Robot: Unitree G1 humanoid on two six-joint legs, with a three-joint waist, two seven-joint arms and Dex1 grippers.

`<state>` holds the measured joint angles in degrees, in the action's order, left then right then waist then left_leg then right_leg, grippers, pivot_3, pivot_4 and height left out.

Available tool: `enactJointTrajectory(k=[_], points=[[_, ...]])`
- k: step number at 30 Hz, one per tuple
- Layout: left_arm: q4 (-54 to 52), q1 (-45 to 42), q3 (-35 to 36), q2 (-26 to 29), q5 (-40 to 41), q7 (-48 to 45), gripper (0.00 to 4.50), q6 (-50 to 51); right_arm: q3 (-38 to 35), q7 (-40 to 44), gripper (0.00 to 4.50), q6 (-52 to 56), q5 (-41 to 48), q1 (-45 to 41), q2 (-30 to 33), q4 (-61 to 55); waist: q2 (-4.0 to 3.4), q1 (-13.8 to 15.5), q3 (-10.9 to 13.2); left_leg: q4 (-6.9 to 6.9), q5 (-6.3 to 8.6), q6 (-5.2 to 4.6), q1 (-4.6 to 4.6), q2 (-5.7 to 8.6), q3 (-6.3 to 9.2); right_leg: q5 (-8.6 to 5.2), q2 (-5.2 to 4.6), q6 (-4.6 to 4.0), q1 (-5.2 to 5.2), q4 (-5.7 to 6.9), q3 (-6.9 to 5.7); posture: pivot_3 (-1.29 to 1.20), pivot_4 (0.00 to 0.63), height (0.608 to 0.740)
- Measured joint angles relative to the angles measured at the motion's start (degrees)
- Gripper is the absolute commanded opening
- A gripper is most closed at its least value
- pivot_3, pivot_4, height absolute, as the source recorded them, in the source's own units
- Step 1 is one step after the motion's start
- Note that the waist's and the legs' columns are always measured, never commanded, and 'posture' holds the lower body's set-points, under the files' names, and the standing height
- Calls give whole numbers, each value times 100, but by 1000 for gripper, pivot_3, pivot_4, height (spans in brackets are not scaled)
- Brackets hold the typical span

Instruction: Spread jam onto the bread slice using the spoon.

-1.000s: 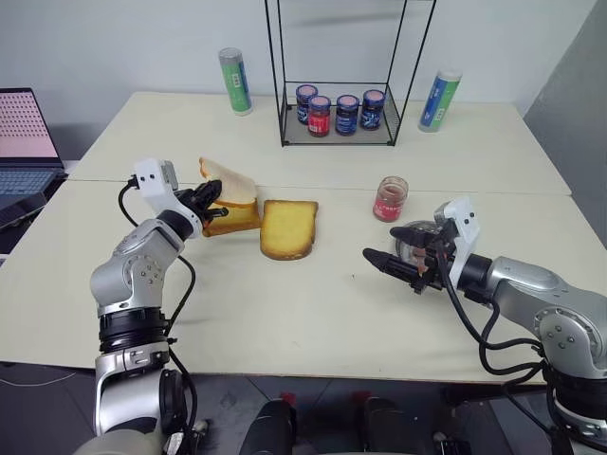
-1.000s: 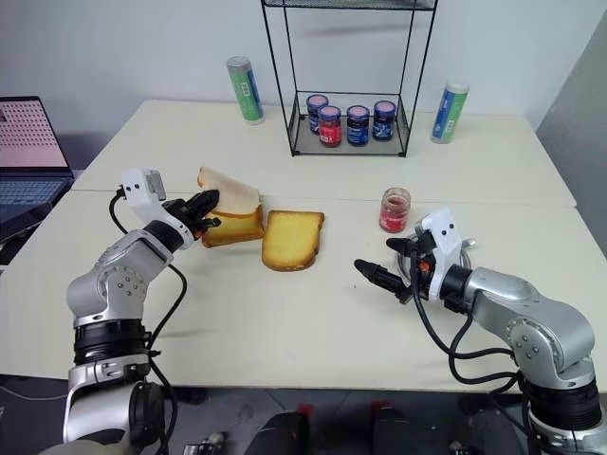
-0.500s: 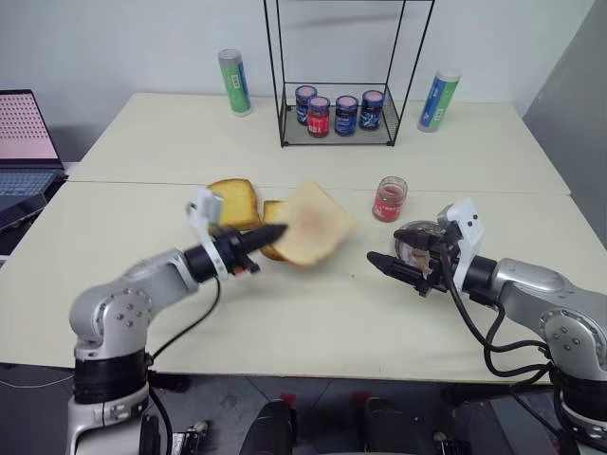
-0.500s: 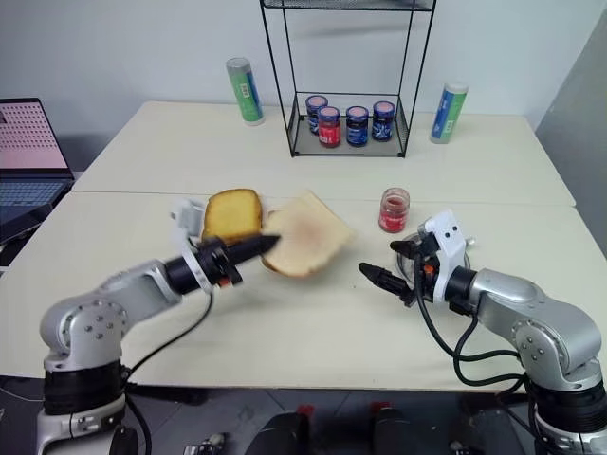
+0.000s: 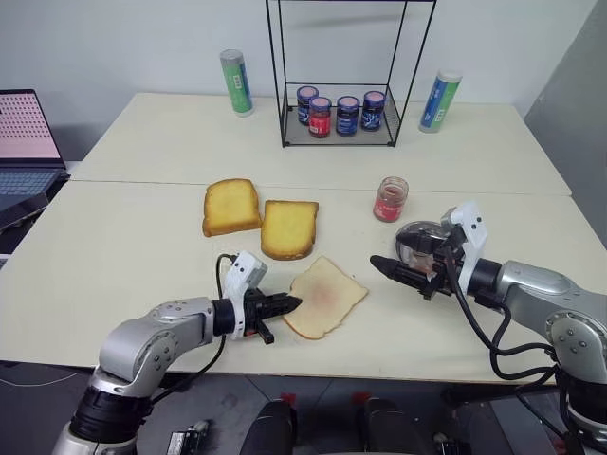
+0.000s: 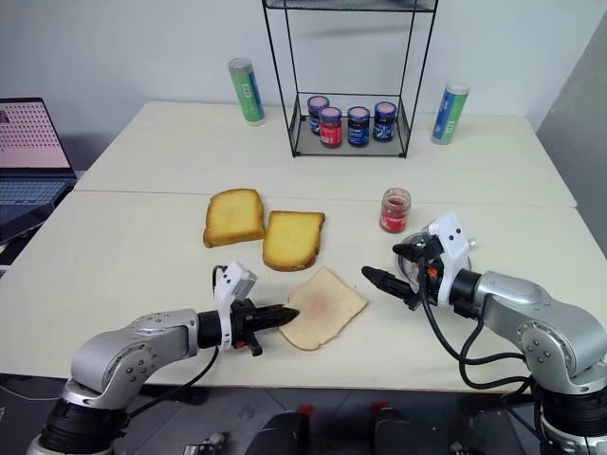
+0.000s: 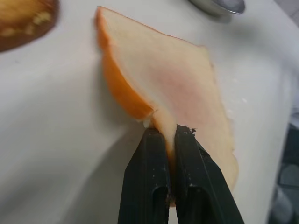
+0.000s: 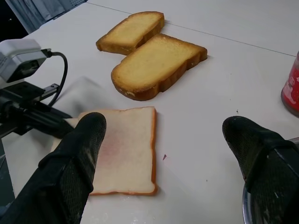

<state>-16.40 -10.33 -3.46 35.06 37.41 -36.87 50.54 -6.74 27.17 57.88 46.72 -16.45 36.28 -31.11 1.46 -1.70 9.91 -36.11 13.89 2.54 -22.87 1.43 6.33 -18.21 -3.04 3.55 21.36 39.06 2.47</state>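
Observation:
The bread slice (image 5: 325, 297), thin and pale with a faint reddish smear, rests on the table near the front edge. My left gripper (image 5: 289, 304) is shut on its near-left edge, and the left wrist view has both fingers pinching the crust (image 7: 182, 88). My right gripper (image 5: 398, 256) hovers open to the right of the slice with nothing between its fingers (image 8: 88, 135). The jam jar (image 5: 390, 198), clear glass with a red label, stands behind the right gripper. A steel dish (image 5: 414, 235) sits just past the right hand. The spoon is hidden.
Two thick golden toasted slices (image 5: 230, 206) (image 5: 289, 227) lie behind the bread slice. A black wire rack (image 5: 339, 133) holding several dark-lidded jars stands at the back centre, with a tube (image 5: 235, 81) (image 5: 440, 100) on each side. A laptop (image 5: 24, 142) sits far left.
My left gripper has carried the bread slice from the toast at the left towards the front centre and lowered it onto the table. The right gripper has stayed put.

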Motion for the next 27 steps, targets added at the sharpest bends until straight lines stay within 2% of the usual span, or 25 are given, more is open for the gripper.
enactJointTrajectory(k=[19, 27], points=[[1314, -860, -357, 47, -1055, -832, 14, -963, 14, 20, 4500, -2, -45, -25, -3, 3, 0, -9, 0, 0, 0, 0, 0, 0, 0, 0, 0, 0, 0, 2, -3, 0, 150, 740], [1497, -991, -326, -16, -1178, -929, 1629, -1028, 17, -4, 4500, -2, -46, -28, -22, 3, 0, -8, 0, -1, 0, 0, 0, 1, 4, 0, -1, 0, 0, 2, -3, 0, 150, 740]])
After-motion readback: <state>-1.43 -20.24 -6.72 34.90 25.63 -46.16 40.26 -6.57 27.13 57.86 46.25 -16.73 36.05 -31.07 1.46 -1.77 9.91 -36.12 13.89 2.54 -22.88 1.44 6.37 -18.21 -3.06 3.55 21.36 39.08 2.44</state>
